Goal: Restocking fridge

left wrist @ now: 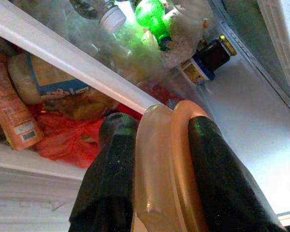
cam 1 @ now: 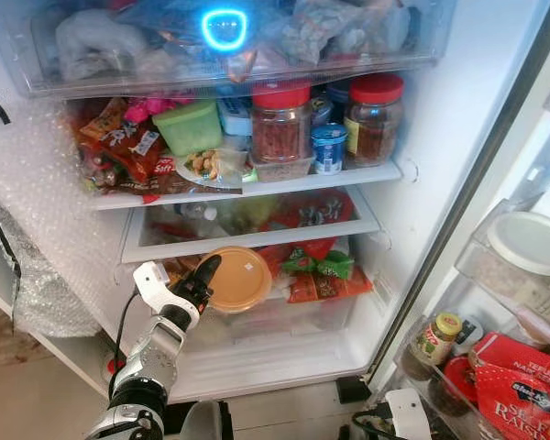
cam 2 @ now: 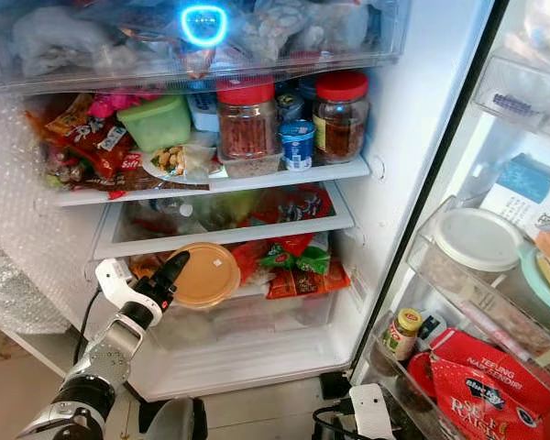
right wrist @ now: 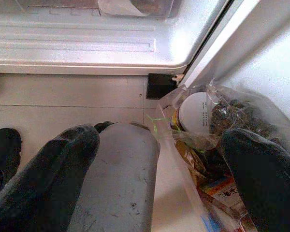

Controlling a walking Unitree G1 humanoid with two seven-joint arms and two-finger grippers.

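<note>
the left gripper (cam 1: 202, 275) clamps a tan lidded container (cam 1: 238, 279) inside the fridge (cam 1: 422, 183), the right gripper (right wrist: 154, 145) gapes wide, near a red "raisins" bag (cam 1: 522, 390).

The silver left arm reaches up and forward, its left gripper (cam 1: 204, 275) clamping its two black fingers (left wrist: 111, 193) on a thin rim. The right gripper (right wrist: 154, 174) hangs low, fingers spread apart.

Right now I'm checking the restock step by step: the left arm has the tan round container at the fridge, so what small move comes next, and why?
Probably ease the tan container further in over the red and green packets and let go. The left gripper clamps its rim between both fingers, holding it at the front of the lower shelf, not yet resting on anything.
</note>
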